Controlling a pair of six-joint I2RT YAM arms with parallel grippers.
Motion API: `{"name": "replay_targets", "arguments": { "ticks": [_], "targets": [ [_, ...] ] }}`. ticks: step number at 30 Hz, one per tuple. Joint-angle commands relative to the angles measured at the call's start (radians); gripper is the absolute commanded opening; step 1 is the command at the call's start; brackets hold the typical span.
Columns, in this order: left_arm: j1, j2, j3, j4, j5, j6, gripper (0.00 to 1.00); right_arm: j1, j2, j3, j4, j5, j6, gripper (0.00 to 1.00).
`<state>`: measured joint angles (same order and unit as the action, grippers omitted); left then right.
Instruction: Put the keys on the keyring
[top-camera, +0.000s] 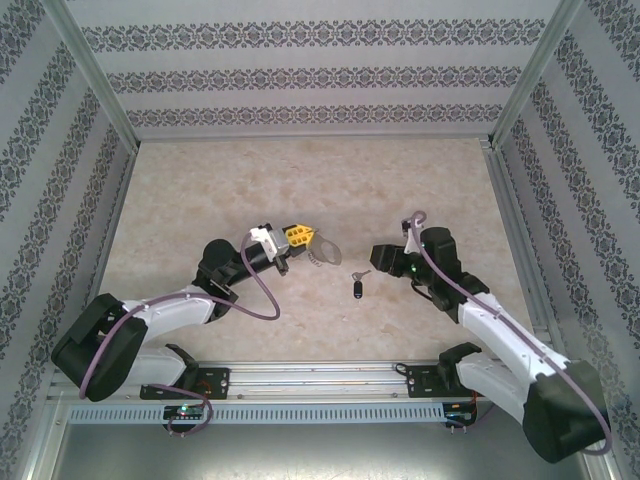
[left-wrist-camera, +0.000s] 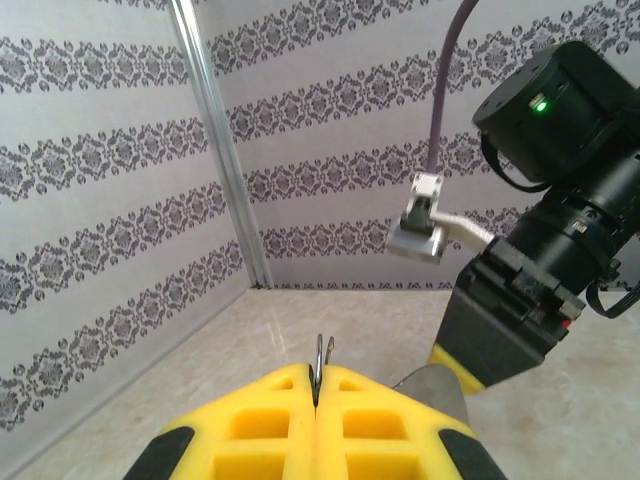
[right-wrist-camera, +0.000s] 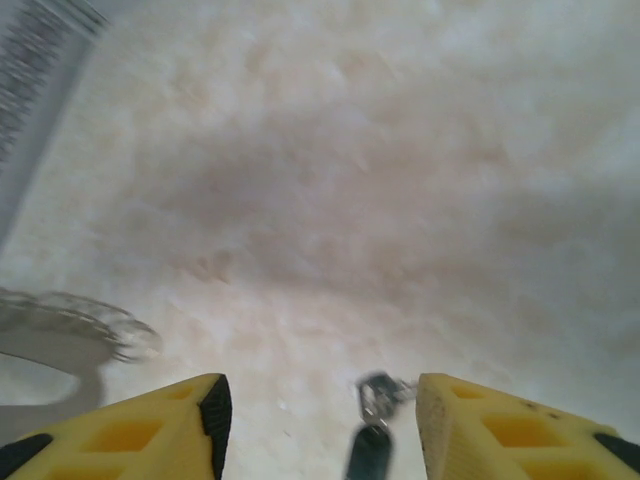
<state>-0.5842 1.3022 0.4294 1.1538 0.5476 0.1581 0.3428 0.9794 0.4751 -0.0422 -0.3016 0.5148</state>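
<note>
Found left gripper (top-camera: 298, 237) clamped tight on the keyring (top-camera: 325, 252), pinched edge-on between its yellow fingers (left-wrist-camera: 270, 410) in left wrist view. Located key (top-camera: 358, 287) flat on table (top-camera: 250, 180), at 5 o'clock from keyring, near but apart. Noted right gripper (top-camera: 379, 258) at 1 o'clock of key, jaws parted, gripping nothing. In right wrist view, key between the fingers, touching neither, black head toward 6 o'clock.
</note>
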Motion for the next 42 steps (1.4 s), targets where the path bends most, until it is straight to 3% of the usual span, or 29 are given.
{"name": "replay_targets", "arguments": {
  "ticks": [1,8,14,42],
  "targets": [
    [-0.023,-0.03,-0.018,0.098,-0.052,0.026,0.0,0.017,0.056,0.031,-0.071,0.073,0.013,0.51],
    [-0.033,-0.08,-0.08,0.093,-0.098,0.005,0.0,0.137,0.224,0.092,-0.086,0.228,0.073,0.47],
    [-0.037,-0.135,-0.125,0.08,-0.121,-0.002,0.0,0.212,0.363,0.152,-0.076,0.266,0.08,0.42],
    [-0.037,-0.135,-0.122,0.072,-0.107,-0.017,0.0,0.251,0.502,0.143,0.006,0.262,0.1,0.26]
  ]
}}
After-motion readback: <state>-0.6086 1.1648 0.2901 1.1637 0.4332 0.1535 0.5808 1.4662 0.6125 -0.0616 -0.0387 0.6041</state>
